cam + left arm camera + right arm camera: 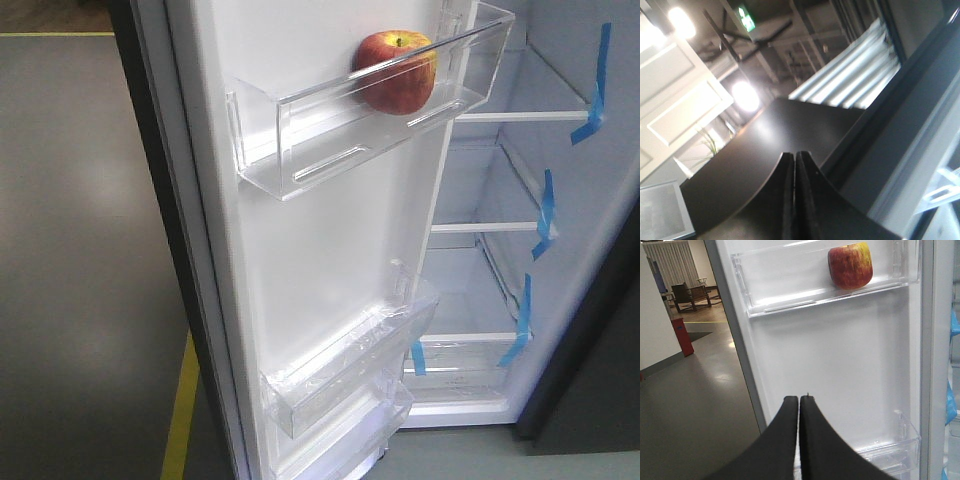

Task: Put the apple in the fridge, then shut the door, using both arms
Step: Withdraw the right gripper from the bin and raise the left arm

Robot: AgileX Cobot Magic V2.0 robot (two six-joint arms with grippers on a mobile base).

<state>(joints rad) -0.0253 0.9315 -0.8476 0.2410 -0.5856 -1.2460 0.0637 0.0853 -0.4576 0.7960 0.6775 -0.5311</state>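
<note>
Round red-yellow apple (pixel 850 266) in the clear plastic upper bin (pixel 790 292) of the open white-lined door (pixel 840 365), upper right of frame, above the right gripper (pixel 799 398), empty with fingers pressed together, as on the left gripper (pixel 794 154).

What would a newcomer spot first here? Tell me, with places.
The red apple sits in the upper clear bin of the open door. Blue tape strips mark the shelves inside the fridge, at right. The right hand, shut, points at the door below the apple.
</note>
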